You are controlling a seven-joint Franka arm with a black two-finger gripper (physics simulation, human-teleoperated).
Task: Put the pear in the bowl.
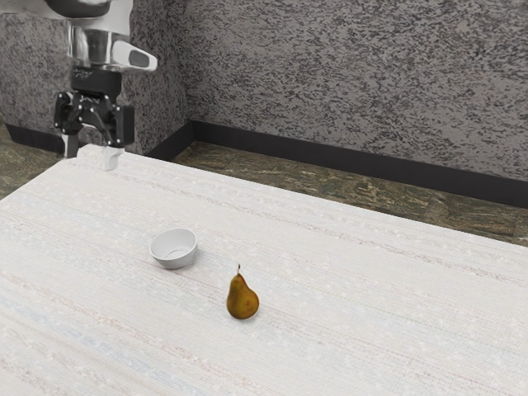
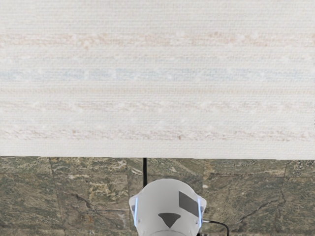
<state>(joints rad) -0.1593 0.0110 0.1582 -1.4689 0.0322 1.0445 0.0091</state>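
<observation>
My pincer [image 1: 91,155] hangs pointing down by the table's corner, its two fingers standing apart with a gap between them. The clock I use is laid flat on the exterior view, twelve at its upper edge.

Under my hand, the wrist view looks down on the white table [image 2: 157,88], its surface banded in faint rose, blue and tan stripes. Past the table's edge there, I see my own rounded white base [image 2: 162,201] with blue-lit strips on two sides, and a black cable [image 2: 144,169] crossing the stone-patterned floor [image 2: 93,196].

From my pincer, the small white bowl [image 1: 174,250] sits well apart, between four and five o'clock. It stands on the table with its mouth up.

Farther off from me, at about four o'clock from the bowl and near it, is the pear [image 1: 242,299]. It is golden brown, upright on the table and apart from the bowl, its stem toward twelve.

Beyond the table's edge toward twelve and one o'clock come more floor, a dark skirting board [image 1: 346,163] and a mottled grey wall [image 1: 346,74].
</observation>
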